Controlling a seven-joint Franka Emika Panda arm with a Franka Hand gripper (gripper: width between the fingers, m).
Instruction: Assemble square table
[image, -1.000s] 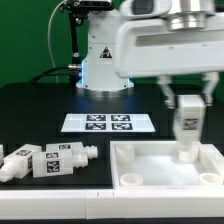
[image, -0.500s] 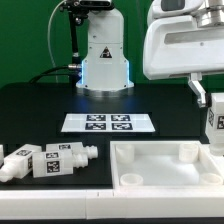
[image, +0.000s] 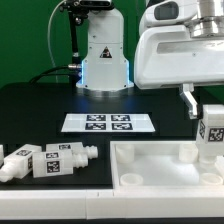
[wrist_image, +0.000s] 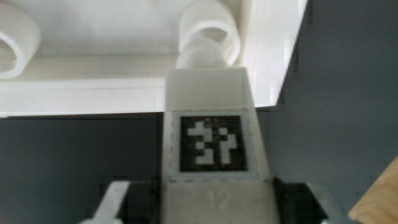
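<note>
The square table's white slab (image: 160, 170) lies at the front on the exterior view's right, rim up. My gripper (image: 211, 112) is shut on a white leg (image: 212, 135) with a black-and-white tag, held upright over the slab's back right corner. In the wrist view the leg (wrist_image: 214, 120) sits between my fingers (wrist_image: 121, 200), its far end pointing at a round corner hole (wrist_image: 210, 42). Whether the leg touches the hole I cannot tell. At least three more tagged legs (image: 62, 158) (image: 18, 164) lie on the black table at the front left.
The marker board (image: 108, 123) lies flat mid-table in front of the robot base (image: 103, 65). A second corner hole (wrist_image: 18, 40) shows on the slab in the wrist view. The arm's white body (image: 175, 45) hangs over the right side.
My gripper carried the leg toward the exterior view's right, from the slab's back right corner hole to about its right rim. The grip stayed the same. The loose legs have not moved.
</note>
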